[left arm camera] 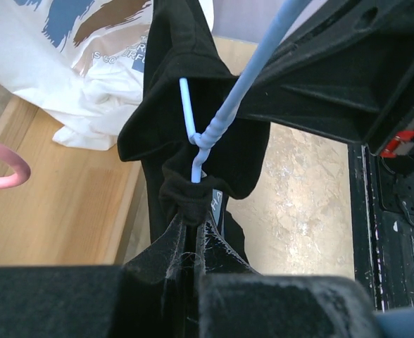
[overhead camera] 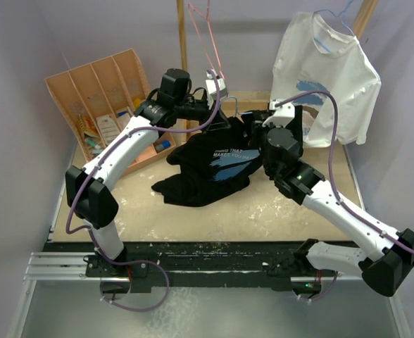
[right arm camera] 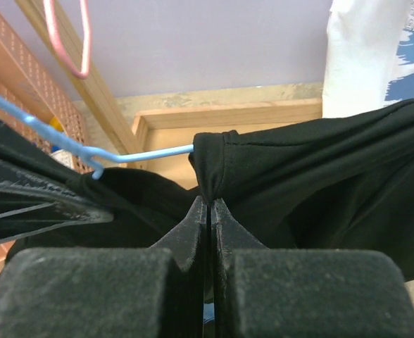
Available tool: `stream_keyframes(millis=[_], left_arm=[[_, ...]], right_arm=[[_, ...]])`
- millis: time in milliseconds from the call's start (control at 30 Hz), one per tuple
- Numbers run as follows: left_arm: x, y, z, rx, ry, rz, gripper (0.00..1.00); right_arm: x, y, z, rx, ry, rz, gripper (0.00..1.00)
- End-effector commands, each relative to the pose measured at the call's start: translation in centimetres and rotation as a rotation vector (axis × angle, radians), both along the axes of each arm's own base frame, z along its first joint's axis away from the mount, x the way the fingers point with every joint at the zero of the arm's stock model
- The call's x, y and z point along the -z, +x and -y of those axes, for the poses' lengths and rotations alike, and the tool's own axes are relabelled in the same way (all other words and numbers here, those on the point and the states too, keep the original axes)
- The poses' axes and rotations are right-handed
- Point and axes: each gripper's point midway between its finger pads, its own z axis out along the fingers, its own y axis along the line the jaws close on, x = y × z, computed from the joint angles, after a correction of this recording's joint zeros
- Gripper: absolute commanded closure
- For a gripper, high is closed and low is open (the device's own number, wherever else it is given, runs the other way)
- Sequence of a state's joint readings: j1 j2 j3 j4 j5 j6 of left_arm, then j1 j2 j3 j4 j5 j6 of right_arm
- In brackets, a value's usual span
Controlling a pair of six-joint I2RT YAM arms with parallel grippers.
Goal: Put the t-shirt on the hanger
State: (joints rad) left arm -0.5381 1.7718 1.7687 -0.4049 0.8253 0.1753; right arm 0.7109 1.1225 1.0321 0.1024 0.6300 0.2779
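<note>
The desk (overhead camera: 263,211) carries most of the t-shirt (overhead camera: 217,165). Its lower part lies heaped at mid-desk with the blue graphic facing up. Its upper part is lifted off the surface and stretched between the two arms toward the back. This spread appears meant to hold the neck region taut so that the wire can be worked through the cloth, while the hem is left on the desk to take the weight. A white t-shirt (overhead camera: 327,70) hangs at the back right and is not involved.

The hanger (left arm camera: 205,135) is held up among the raised cloth. In the left wrist view its twisted neck stands just above a bunched black fold, and one wire end disappears into that fold. In the right wrist view a blue wire emerges sideways from the collar seam. By this reading the hanger is partly threaded but not yet seated in both shoulders.

The jaws of the left gripper (left arm camera: 193,225) are clamped tight on the bunched fold below the twist. Whether the wire is also pinched inside cannot be told. The jaws of the right gripper (right arm camera: 210,204) are likewise pressed together on a pleat of the t-shirt at the seam, with no gap visible.
</note>
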Motion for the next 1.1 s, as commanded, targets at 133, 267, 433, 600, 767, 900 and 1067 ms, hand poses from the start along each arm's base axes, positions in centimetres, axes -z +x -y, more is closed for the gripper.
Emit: stream_keyframes(millis=[133,267,433,600,767,900,1067], left_arm=[[-3.3,1.6,0.0,-0.017,-0.066,0.112,1.0],[-3.1,0.5,0.1,0.041,-0.067,0.103,1.0],[-2.6,-0.9,-0.3,0.098,-0.061,0.127,1.0],[-2.3,-1.5,-0.4,0.129,-0.056,0.141,1.0],[-1.8,-2.4,-0.8,0.181,-0.042,0.153,1.0],[-1.3,-3.0,-1.1,0.219,-0.035,0.152,1.0],[-1.0,-3.4,-1.2,0.255,-0.033,0.147,1.0]], right_arm=[[-1.6,-1.4,-1.2,-0.036,0.087,0.037,1.0],[-1.2,-1.3,-2.5,-0.092,0.08,0.017,0.82],[-2.5,-1.6,-4.3,-0.197,0.073,0.017,0.55],[-3.5,-2.1,-4.2,-0.218,0.069,0.007,0.44],[-7.2,-3.6,-2.4,-0.2,0.109,0.087,0.4],[-9.9,-4.2,-0.8,-0.167,0.088,0.121,0.38],[-12.0,-4.5,0.5,-0.152,0.055,0.152,0.35]])
